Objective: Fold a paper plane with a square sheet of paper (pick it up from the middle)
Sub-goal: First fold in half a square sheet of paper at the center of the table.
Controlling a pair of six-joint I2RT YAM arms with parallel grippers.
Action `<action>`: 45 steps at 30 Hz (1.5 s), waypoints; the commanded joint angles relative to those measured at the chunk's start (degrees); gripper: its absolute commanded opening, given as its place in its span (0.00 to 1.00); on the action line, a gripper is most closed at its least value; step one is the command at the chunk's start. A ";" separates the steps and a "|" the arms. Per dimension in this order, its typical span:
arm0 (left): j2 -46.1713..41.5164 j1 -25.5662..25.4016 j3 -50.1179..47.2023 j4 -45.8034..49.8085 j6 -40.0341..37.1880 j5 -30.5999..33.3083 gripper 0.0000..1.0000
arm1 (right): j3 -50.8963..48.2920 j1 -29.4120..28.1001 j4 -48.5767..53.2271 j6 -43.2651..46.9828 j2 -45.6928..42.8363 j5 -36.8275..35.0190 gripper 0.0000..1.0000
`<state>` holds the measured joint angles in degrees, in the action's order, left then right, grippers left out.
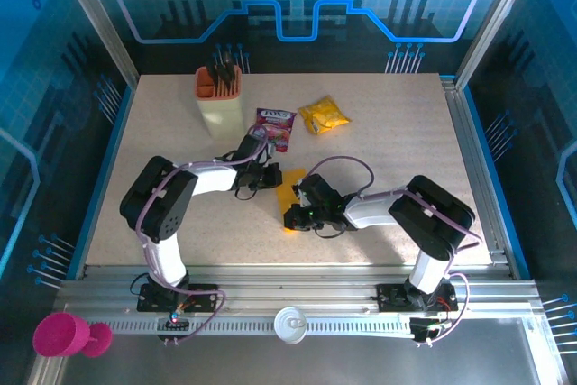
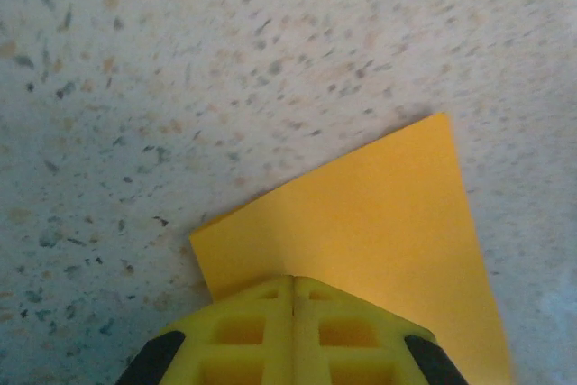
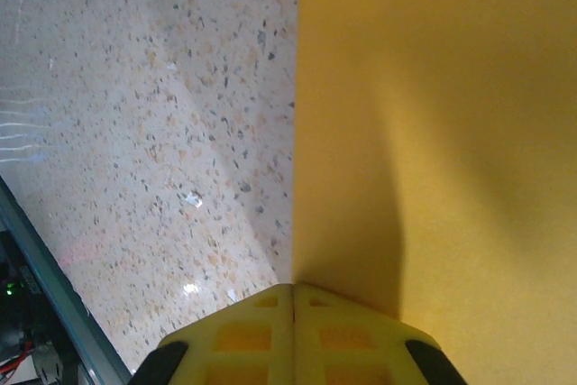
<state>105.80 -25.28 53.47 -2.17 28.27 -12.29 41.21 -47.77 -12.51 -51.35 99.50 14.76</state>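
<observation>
The square sheet of paper (image 1: 289, 188), plain orange-yellow, lies flat on the speckled table near the middle, creased narrower than a square. My left gripper (image 1: 270, 178) is shut at the sheet's upper left end. In the left wrist view its yellow fingertips (image 2: 293, 279) meet on top of the paper (image 2: 379, 223), close to a corner. My right gripper (image 1: 296, 215) is shut at the lower end. Its tips (image 3: 293, 288) rest right at the paper's (image 3: 433, 132) long straight edge. The paper is pinched between its fingers.
A beige holder (image 1: 219, 101) with dark tools stands at the back left. A purple printed packet (image 1: 275, 125) and a crinkled yellow snack packet (image 1: 323, 114) lie behind the arms. A pink cup (image 1: 63, 335) and a white disc (image 1: 290, 324) sit on the front rail.
</observation>
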 commanded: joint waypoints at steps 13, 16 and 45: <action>1.92 0.31 0.81 -0.24 -3.14 -0.98 0.00 | 8.93 5.23 7.30 11.95 -0.74 4.97 0.00; 2.09 0.32 0.81 -0.07 -3.20 -1.09 0.00 | 11.42 5.27 5.44 12.31 1.58 5.34 0.00; 4.45 0.27 2.81 1.94 -3.91 -1.52 0.00 | 7.73 4.35 7.42 17.72 8.09 0.88 0.00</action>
<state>108.07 -24.88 55.83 -3.29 26.39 -13.78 51.92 -43.33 -8.16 -35.22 107.31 16.51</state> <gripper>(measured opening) 0.047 0.055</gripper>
